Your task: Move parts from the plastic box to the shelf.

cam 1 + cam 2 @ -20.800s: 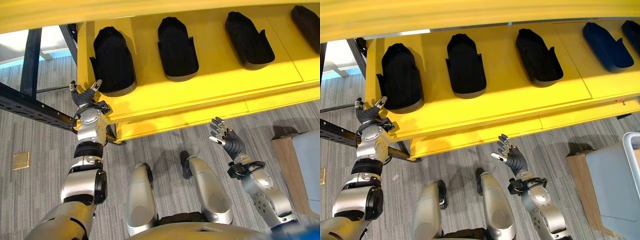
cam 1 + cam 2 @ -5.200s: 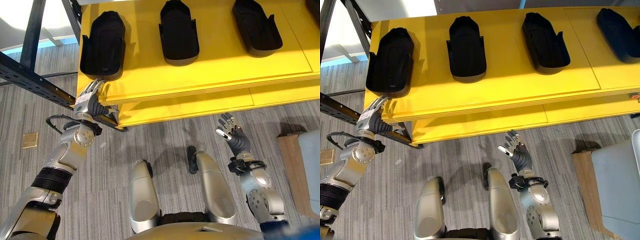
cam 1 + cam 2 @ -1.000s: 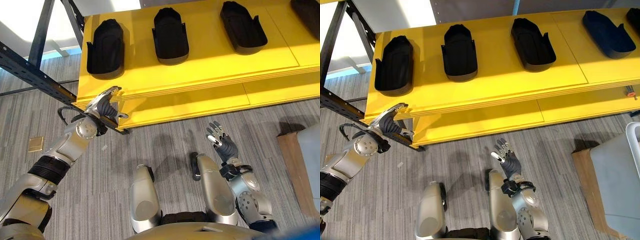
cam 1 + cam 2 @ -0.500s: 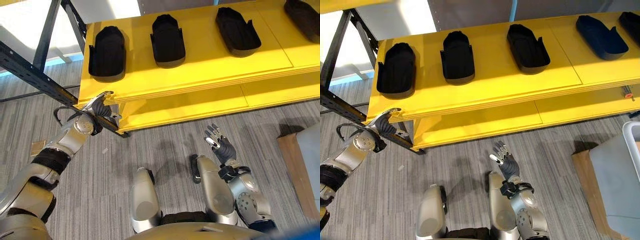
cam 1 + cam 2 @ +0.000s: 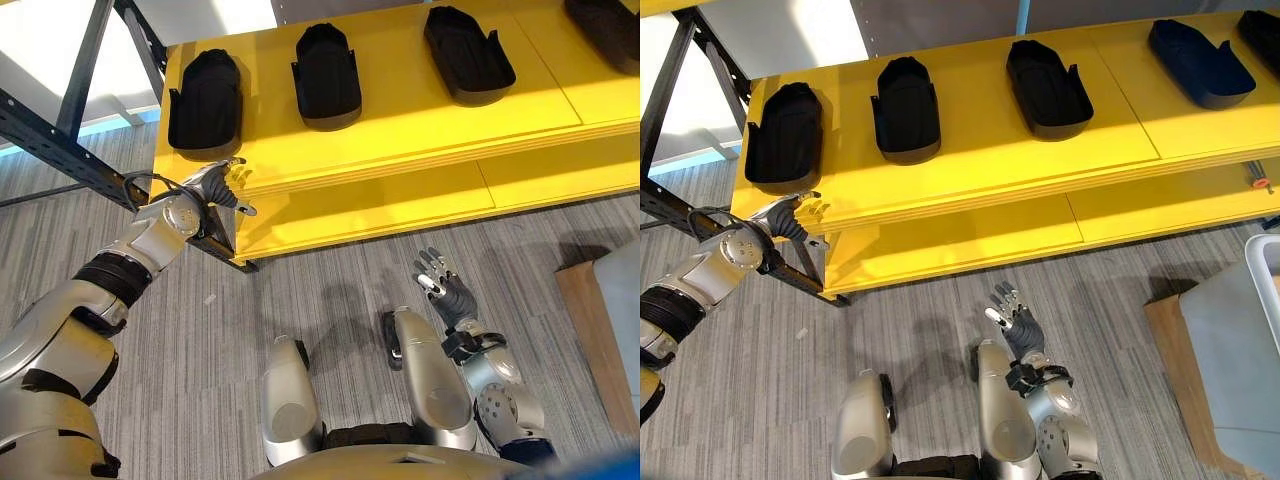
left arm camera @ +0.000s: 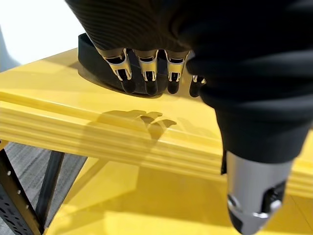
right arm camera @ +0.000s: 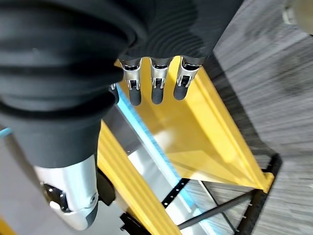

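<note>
Workshop: yellow shelf [image 5: 400,110] on steel rack [image 5: 60,140], moulded parts [image 5: 325,60].

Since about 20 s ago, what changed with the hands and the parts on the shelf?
The left hand shifted and turned at the shelf's front edge, fingers open and empty. The right hand stayed low over the floor, open, holding nothing. The black parts kept their row on the shelf; the overall shift of the picture is camera motion.
</note>
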Controlling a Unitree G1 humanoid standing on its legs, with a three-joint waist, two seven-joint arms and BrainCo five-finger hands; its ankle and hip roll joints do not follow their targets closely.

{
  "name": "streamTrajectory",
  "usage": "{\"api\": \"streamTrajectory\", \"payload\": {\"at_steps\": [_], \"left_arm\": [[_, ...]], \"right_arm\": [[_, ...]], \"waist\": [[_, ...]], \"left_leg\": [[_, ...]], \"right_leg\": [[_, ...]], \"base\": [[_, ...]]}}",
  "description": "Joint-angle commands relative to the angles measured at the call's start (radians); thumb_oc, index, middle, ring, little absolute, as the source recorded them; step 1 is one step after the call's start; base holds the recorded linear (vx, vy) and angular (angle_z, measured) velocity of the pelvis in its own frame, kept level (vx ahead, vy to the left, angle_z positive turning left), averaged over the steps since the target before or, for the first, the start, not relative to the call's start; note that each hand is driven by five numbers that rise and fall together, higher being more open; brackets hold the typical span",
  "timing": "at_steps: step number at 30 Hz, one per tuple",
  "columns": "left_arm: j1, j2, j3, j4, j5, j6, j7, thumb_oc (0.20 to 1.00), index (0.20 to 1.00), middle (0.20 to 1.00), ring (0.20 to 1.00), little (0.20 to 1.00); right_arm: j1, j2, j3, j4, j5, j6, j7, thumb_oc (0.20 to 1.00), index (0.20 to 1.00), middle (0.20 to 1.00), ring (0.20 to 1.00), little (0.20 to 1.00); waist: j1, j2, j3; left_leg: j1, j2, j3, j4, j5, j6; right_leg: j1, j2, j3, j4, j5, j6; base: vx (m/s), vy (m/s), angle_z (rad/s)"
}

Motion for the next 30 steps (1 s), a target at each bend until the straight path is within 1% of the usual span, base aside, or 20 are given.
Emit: {"api": "streamTrajectory", "payload": {"at_steps": [1,3,4,6,11,12,13,14,18,19,20,23,24,25,30], "left_arm": [[-0.068,0.094,0.037,-0.019,0.002,-0.016,0.007,1.000,1.000,1.000,1.000,1.000],[-0.078,0.098,0.021,-0.012,0.003,-0.019,0.004,1.000,1.000,1.000,1.000,1.000],[-0.085,0.104,0.016,-0.015,0.004,-0.018,0.002,1.000,1.000,1.000,1.000,1.000],[-0.090,0.113,0.008,-0.016,0.006,-0.017,0.002,1.000,1.000,1.000,1.000,1.000],[-0.115,0.127,-0.017,0.007,0.012,-0.014,0.005,1.000,1.000,1.000,1.000,1.000],[-0.116,0.127,-0.024,0.016,0.015,-0.013,0.005,1.000,1.000,1.000,1.000,1.000],[-0.125,0.131,-0.027,0.022,0.017,-0.013,0.005,1.000,1.000,1.000,1.000,1.000],[-0.124,0.132,-0.028,0.024,0.016,-0.012,0.005,1.000,1.000,1.000,1.000,1.000],[-0.108,0.153,-0.023,0.024,0.013,-0.008,0.000,1.000,1.000,1.000,1.000,1.000],[-0.091,0.160,-0.015,0.024,0.010,-0.007,-0.002,1.000,1.000,1.000,1.000,1.000],[-0.084,0.171,-0.007,0.027,0.012,-0.005,-0.002,1.000,1.000,1.000,1.000,1.000],[-0.064,0.195,0.002,0.034,0.011,-0.001,-0.001,1.000,1.000,1.000,1.000,1.000],[-0.055,0.199,0.007,0.038,0.013,-0.001,0.000,1.000,1.000,1.000,1.000,1.000],[-0.053,0.202,0.011,0.038,0.016,-0.001,0.000,1.000,1.000,1.000,1.000,1.000],[-0.050,0.219,0.020,0.052,0.027,0.002,0.011,1.000,1.000,1.000,1.000,1.000]], "right_arm": [[-0.020,0.027,-0.026,-0.039,0.036,-0.041,0.025,1.000,1.000,1.000,1.000,1.000],[-0.015,0.029,-0.029,-0.036,0.038,-0.040,0.025,1.000,1.000,1.000,1.000,1.000],[-0.021,0.029,-0.031,-0.035,0.038,-0.040,0.025,1.000,1.000,1.000,1.000,1.000],[-0.022,0.030,-0.035,-0.033,0.039,-0.040,0.025,1.000,1.000,1.000,1.000,1.000],[-0.022,0.027,-0.041,-0.036,0.034,-0.041,0.023,1.000,1.000,1.000,1.000,1.000],[-0.015,0.026,-0.041,-0.036,0.033,-0.042,0.023,1.000,1.000,1.000,1.000,1.000],[-0.019,0.026,-0.044,-0.035,0.033,-0.040,0.022,1.000,1.000,1.000,1.000,1.000],[-0.018,0.027,-0.045,-0.037,0.034,-0.040,0.022,1.000,1.000,1.000,1.000,1.000],[-0.016,0.026,-0.047,-0.036,0.037,-0.038,0.024,1.000,1.000,1.000,1.000,1.000],[-0.012,0.027,-0.047,-0.034,0.037,-0.037,0.026,1.000,1.000,1.000,1.000,1.000],[-0.015,0.027,-0.049,-0.033,0.038,-0.037,0.026,1.000,1.000,1.000,1.000,1.000],[-0.013,0.028,-0.051,-0.032,0.043,-0.036,0.028,1.000,1.000,1.000,1.000,1.000],[-0.008,0.027,-0.049,-0.030,0.043,-0.037,0.027,1.000,1.000,1.000,1.000,1.000],[-0.011,0.027,-0.051,-0.028,0.043,-0.037,0.027,1.000,1.000,1.000,1.000,1.000],[-0.011,0.025,-0.049,-0.022,0.045,-0.036,0.026,1.000,1.000,1.000,1.000,1.000]], "waist": [[0.004,-0.001,-0.041],[0.004,0.000,-0.041],[0.004,0.001,-0.041],[0.003,0.000,-0.041],[0.002,-0.005,-0.041],[0.001,-0.006,-0.041],[0.001,-0.006,-0.041],[0.002,-0.008,-0.041],[0.005,-0.008,-0.041],[0.006,-0.008,-0.041],[0.007,-0.007,-0.041],[0.009,-0.009,-0.041],[0.009,-0.010,-0.041],[0.010,-0.010,-0.041],[0.010,-0.012,-0.041]], "left_leg": [[0.104,0.038,-0.048,-0.079,0.354,0.014],[0.110,0.038,-0.047,-0.075,0.346,0.016],[0.103,0.039,-0.048,-0.080,0.356,0.016],[0.100,0.040,-0.049,-0.080,0.358,0.016],[0.097,0.041,-0.051,-0.076,0.358,0.016],[0.104,0.041,-0.050,-0.071,0.349,0.017],[0.095,0.041,-0.051,-0.074,0.358,0.017],[0.095,0.041,-0.052,-0.071,0.355,0.017],[0.092,0.041,-0.055,-0.066,0.353,0.018],[0.097,0.042,-0.053,-0.063,0.345,0.019],[0.092,0.042,-0.054,-0.067,0.353,0.017],[0.095,0.040,-0.053,-0.066,0.350,0.013],[0.102,0.040,-0.051,-0.064,0.342,0.013],[0.097,0.039,-0.052,-0.068,0.349,0.011],[0.101,0.036,-0.052,-0.073,0.350,0.008]], "right_leg": [[-0.044,-0.077,0.084,0.100,0.371,0.123],[-0.041,-0.078,0.083,0.106,0.362,0.124],[-0.048,-0.076,0.083,0.102,0.372,0.123],[-0.052,-0.076,0.083,0.101,0.373,0.124],[-0.054,-0.076,0.084,0.103,0.375,0.126],[-0.048,-0.078,0.084,0.108,0.366,0.126],[-0.057,-0.076,0.084,0.105,0.374,0.126],[-0.058,-0.076,0.085,0.108,0.372,0.126],[-0.059,-0.078,0.086,0.107,0.373,0.127],[-0.054,-0.078,0.086,0.110,0.366,0.128],[-0.060,-0.077,0.087,0.106,0.374,0.128],[-0.054,-0.079,0.088,0.099,0.376,0.126],[-0.047,-0.080,0.087,0.102,0.368,0.126],[-0.051,-0.080,0.088,0.094,0.377,0.125],[-0.050,-0.083,0.091,0.085,0.379,0.124]], "base": [[0.00,0.000,0.00],[0.00,0.000,0.00],[0.00,0.000,0.00],[0.00,0.000,0.00],[0.00,-0.004,-0.01],[0.00,0.000,0.00],[0.00,0.000,0.00],[0.00,0.000,0.00],[0.01,0.000,0.00],[0.00,0.000,0.00],[0.00,0.000,0.00],[0.01,0.002,0.00],[0.00,0.000,0.00],[0.00,0.000,0.00],[0.01,0.003,-0.01]]}}
